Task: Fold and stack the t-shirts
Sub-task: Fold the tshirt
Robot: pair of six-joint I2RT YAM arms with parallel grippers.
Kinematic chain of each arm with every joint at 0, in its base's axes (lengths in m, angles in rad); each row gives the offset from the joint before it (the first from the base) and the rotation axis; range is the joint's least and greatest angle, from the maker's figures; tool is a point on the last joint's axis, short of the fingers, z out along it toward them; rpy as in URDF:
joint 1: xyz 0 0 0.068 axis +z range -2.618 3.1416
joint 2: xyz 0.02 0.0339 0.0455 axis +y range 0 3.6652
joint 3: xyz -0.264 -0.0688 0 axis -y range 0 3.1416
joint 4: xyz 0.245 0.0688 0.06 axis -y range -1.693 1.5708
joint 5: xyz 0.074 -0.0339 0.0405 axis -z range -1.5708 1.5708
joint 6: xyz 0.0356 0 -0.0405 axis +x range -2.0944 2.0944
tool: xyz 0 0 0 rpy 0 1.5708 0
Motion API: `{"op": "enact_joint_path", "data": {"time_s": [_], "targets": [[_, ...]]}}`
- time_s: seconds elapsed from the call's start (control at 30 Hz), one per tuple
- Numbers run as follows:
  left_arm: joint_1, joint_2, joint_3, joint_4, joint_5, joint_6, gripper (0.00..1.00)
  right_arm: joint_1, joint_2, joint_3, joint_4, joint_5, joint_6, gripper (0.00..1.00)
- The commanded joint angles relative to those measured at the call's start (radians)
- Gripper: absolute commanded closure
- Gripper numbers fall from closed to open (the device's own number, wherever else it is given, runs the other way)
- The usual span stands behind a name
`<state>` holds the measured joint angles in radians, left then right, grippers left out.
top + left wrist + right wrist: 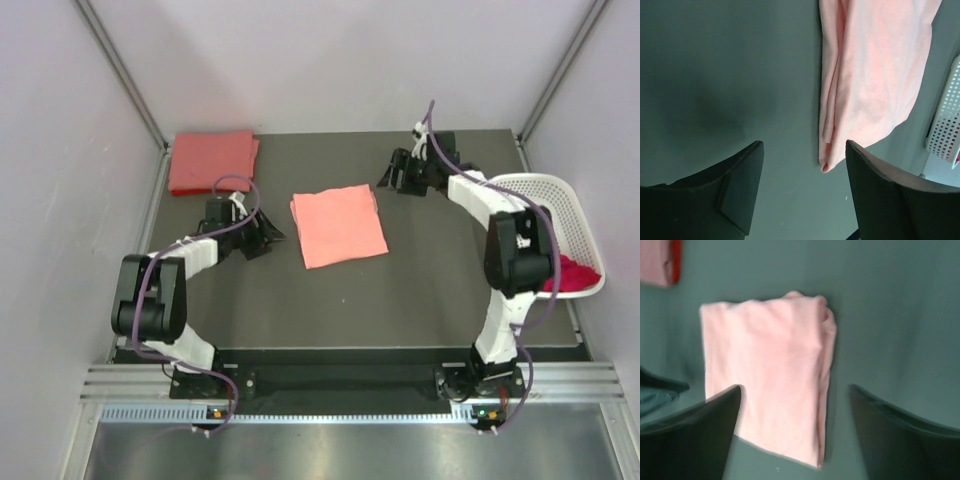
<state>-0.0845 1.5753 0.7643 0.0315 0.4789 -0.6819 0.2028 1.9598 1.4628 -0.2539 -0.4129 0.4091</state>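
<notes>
The folded coral-red cotton t-shirt lies at the far-left corner of the dark bench. The left hand is released and empty. It sits just beside the folded salmon-pink cotton t-shirt, which lies mid-bench. The right hand is released and empty, near the far edge of that t-shirt. The fabric is judged light, limp and layered, so pinch all layers at a folded edge. The magenta-red t-shirt sits in the white perforated plastic basket.

**Robot laboratory test cell.** A dark desk is enclosed on three sides by plain pale panels set in slanted metal frame posts. The left arm and the right arm are bolted to an aluminium rail at the near edge. Purple cables run along both arms.
</notes>
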Motion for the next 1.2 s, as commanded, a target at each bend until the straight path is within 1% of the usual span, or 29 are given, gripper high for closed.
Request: {"op": "enact_joint_path", "data": {"time_s": [0.0, 0.03, 0.1, 0.2, 0.23, 0.27, 0.3, 0.33, 0.37, 0.43, 0.5, 0.53, 0.57, 0.6, 0.63, 0.67, 0.7, 0.73, 0.77, 0.8, 0.83, 0.87, 0.9, 0.93, 0.97, 1.0, 1.03, 1.07, 1.17], "targets": [[-0.003, 0.032, 0.046, 0.131, 0.063, 0.053, 0.28, 0.090, -0.258, 0.051, -0.154, 0.103, -0.148, 0.01], [-0.004, 0.040, 0.040, 0.161, 0.069, 0.032, 0.27, 0.107, -0.287, 0.063, -0.174, 0.114, -0.183, 0.00], [-0.012, 0.045, 0.029, 0.182, 0.055, 0.025, 0.26, 0.144, -0.366, 0.077, -0.215, 0.157, -0.190, 0.00], [-0.014, 0.052, 0.029, 0.168, 0.056, 0.010, 0.26, 0.123, -0.459, 0.032, -0.203, 0.085, -0.081, 0.00], [-0.014, 0.034, 0.015, 0.168, 0.046, 0.001, 0.26, 0.106, -0.479, -0.049, -0.091, -0.116, -0.032, 0.00], [-0.014, 0.022, 0.009, 0.160, 0.030, -0.002, 0.26, 0.083, -0.487, -0.077, -0.021, -0.194, 0.017, 0.00], [-0.014, 0.011, 0.004, 0.144, 0.017, -0.007, 0.26, 0.084, -0.480, -0.085, -0.004, -0.207, 0.060, 0.00], [-0.012, -0.020, 0.003, 0.105, -0.021, -0.004, 0.27, 0.095, -0.466, -0.062, -0.033, -0.186, 0.077, 0.03], [-0.012, -0.038, 0.004, 0.087, -0.032, -0.004, 0.28, 0.136, -0.448, -0.030, -0.082, -0.153, 0.054, 0.07], [-0.011, -0.096, 0.022, 0.027, -0.087, -0.005, 0.28, 0.222, -0.385, 0.074, -0.224, -0.042, -0.049, 0.10], [-0.011, -0.164, 0.038, -0.072, -0.135, -0.014, 0.29, 0.280, -0.346, 0.112, -0.286, 0.029, -0.122, 0.11], [-0.011, -0.184, 0.068, -0.114, -0.157, -0.019, 0.31, 0.309, -0.343, 0.102, -0.298, 0.131, -0.192, 0.10], [-0.012, -0.204, 0.082, -0.201, -0.205, -0.019, 0.31, 0.367, -0.345, 0.087, -0.304, 0.187, -0.229, 0.09], [-0.012, -0.248, 0.095, -0.238, -0.227, -0.021, 0.32, 0.398, -0.352, 0.070, -0.298, 0.236, -0.269, 0.08], [-0.012, -0.273, 0.105, -0.275, -0.264, -0.033, 0.32, 0.462, -0.361, 0.013, -0.285, 0.302, -0.359, 0.01], [-0.012, -0.299, 0.107, -0.313, -0.337, -0.047, 0.32, 0.499, -0.375, -0.031, -0.216, 0.333, -0.401, 0.00], [-0.012, -0.346, 0.105, -0.376, -0.383, -0.065, 0.32, 0.544, -0.424, -0.088, -0.165, 0.406, -0.483, 0.00], [-0.011, -0.366, 0.101, -0.413, -0.417, -0.106, 0.32, 0.637, -0.452, -0.225, -0.094, 0.466, -0.618, 0.00], [-0.011, -0.386, 0.093, -0.432, -0.439, -0.119, 0.32, 0.680, -0.478, -0.295, -0.028, 0.502, -0.686, 0.00], [-0.012, -0.417, 0.083, -0.420, -0.428, -0.125, 0.32, 0.717, -0.517, -0.359, 0.098, 0.541, -0.819, 0.00], [-0.011, -0.428, 0.061, -0.412, -0.413, -0.127, 0.32, 0.774, -0.538, -0.481, 0.161, 0.554, -0.881, 0.00], [-0.011, -0.434, 0.061, -0.418, -0.401, -0.127, 0.32, 0.796, -0.556, -0.540, 0.221, 0.557, -0.936, 0.00], [-0.011, -0.431, 0.063, -0.430, -0.382, -0.122, 0.32, 0.810, -0.590, -0.594, 0.352, 0.543, -1.034, 0.00], [-0.012, -0.429, 0.073, -0.464, -0.382, -0.108, 0.31, 0.817, -0.601, -0.675, 0.396, 0.540, -1.073, 0.02], [-0.011, -0.428, 0.076, -0.479, -0.381, -0.119, 0.30, 0.828, -0.604, -0.700, 0.431, 0.537, -1.102, 0.06], [-0.011, -0.426, 0.078, -0.485, -0.366, -0.122, 0.30, 0.831, -0.596, -0.711, 0.439, 0.525, -1.130, 0.15], [-0.011, -0.429, 0.078, -0.467, -0.341, -0.123, 0.28, 0.839, -0.587, -0.722, 0.459, 0.529, -1.162, 0.21], [-0.011, -0.431, 0.073, -0.447, -0.315, -0.128, 0.28, 0.842, -0.561, -0.729, 0.484, 0.545, -1.167, 0.24], [-0.011, -0.452, 0.043, -0.371, -0.229, -0.180, 0.27, 0.845, -0.527, -0.762, 0.562, 0.531, -1.204, 0.27]]}}
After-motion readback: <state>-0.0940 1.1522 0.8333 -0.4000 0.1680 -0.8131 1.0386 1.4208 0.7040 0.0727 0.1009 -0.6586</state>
